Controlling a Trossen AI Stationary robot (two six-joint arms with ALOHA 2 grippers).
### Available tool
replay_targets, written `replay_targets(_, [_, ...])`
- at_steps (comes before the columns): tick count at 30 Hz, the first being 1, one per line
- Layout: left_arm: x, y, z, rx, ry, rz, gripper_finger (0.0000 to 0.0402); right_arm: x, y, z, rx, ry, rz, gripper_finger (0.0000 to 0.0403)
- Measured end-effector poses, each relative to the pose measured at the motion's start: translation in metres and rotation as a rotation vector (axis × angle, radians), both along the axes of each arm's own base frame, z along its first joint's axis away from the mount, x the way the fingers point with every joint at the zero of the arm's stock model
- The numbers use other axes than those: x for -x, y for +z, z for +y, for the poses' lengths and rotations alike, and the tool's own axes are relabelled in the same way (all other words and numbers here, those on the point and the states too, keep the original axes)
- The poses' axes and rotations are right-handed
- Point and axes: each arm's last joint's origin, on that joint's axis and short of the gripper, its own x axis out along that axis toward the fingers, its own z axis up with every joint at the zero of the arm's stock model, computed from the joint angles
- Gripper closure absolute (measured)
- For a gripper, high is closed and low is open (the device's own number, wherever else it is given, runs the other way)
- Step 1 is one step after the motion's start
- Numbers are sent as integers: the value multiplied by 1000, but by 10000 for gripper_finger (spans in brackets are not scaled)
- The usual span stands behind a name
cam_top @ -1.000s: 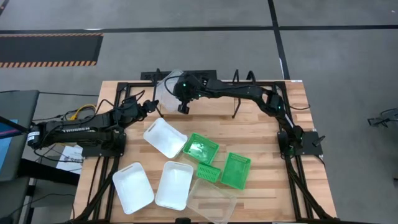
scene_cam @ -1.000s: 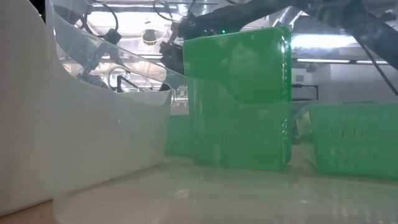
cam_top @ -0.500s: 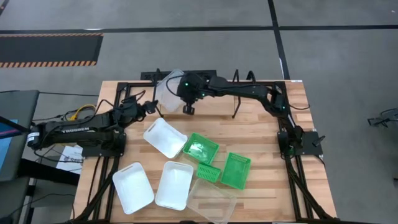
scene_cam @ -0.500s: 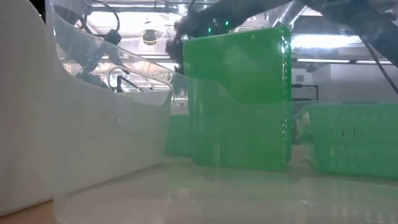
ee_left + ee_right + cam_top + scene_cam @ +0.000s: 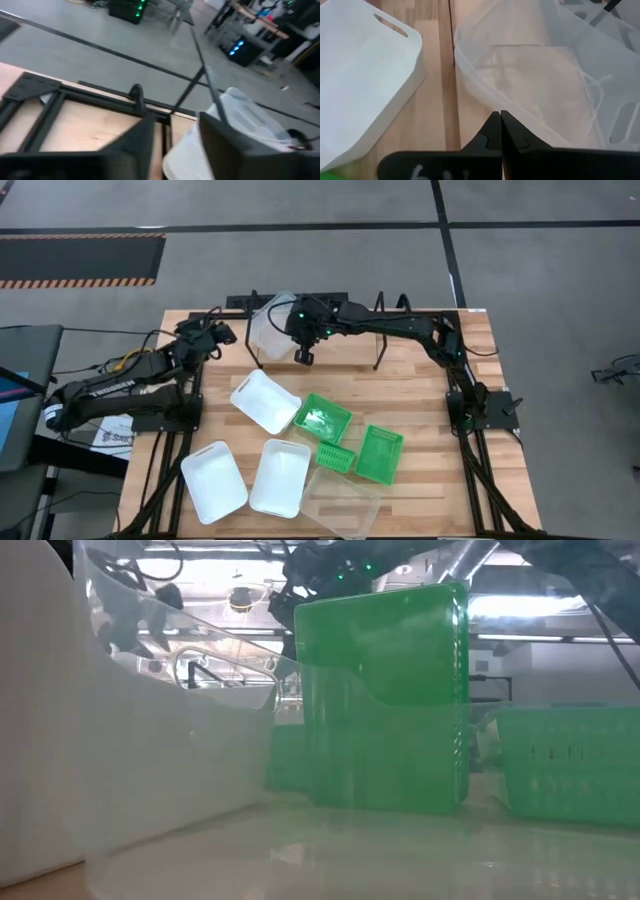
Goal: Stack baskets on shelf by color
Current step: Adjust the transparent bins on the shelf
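Note:
A clear basket (image 5: 268,320) sits tilted at the left end of the black shelf (image 5: 385,332) by the table's far edge. My right gripper (image 5: 303,357) is shut, its tips at this basket's near rim (image 5: 475,95). My left gripper (image 5: 216,330) hovers open to the left of the basket, which shows past its fingers (image 5: 240,115). Three white baskets (image 5: 265,400), (image 5: 213,480), (image 5: 280,477), three green baskets (image 5: 322,418), (image 5: 336,457), (image 5: 379,453) and another clear basket (image 5: 340,500) lie on the table. My right gripper's shut fingertips (image 5: 496,122) stand right at the clear basket's near rim, slanting down from the table's right. Whether they touch the rim, I cannot tell.
The loose baskets crowd the table's middle and near part. In the low view one green basket (image 5: 385,700) stands on its side close to the camera. Bare wood lies at the table's right side (image 5: 440,470). A black frame (image 5: 170,370) edges the table.
My left gripper has drawn back from the clear basket toward the table's far left corner, rising and turning as it went. My right gripper has risen a little and shifted slightly toward the right, staying shut. The clear basket has kept its place.

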Motion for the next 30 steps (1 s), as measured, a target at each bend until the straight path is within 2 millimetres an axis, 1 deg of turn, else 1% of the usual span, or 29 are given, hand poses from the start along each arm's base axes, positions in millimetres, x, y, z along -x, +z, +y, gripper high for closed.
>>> replay_targets(2, [-3,-2,8,2,14,36,347,0,0,1,1,4,1,397])
replay_targets(3, [-5,-3,12,4,19,44,373,0,0,1,1,5,0,397])
replay_targets(4, [-7,-4,17,9,22,47,386,0,0,1,2,5,1,397])
replay_targets(7, [-12,-8,33,36,-26,65,397,0,0,2,0,5,5,398])
replay_targets(11, [-16,-12,57,77,-146,22,401,1,-1,2,-3,5,14,398])
replay_targets(17, [0,-26,86,174,-116,18,401,0,-1,5,-6,11,22,396])
replay_targets(21, [4,-29,106,154,-233,-47,401,0,-2,8,-9,17,32,396])
replay_targets(25, [6,-46,119,250,-308,-84,401,0,-2,9,-9,19,32,396])
replay_targets(28, [2,-58,125,309,-372,-95,402,0,-2,9,-9,20,31,396])
replay_targets(30, [-2,-60,127,309,-425,-119,401,0,-2,9,-9,20,31,395])
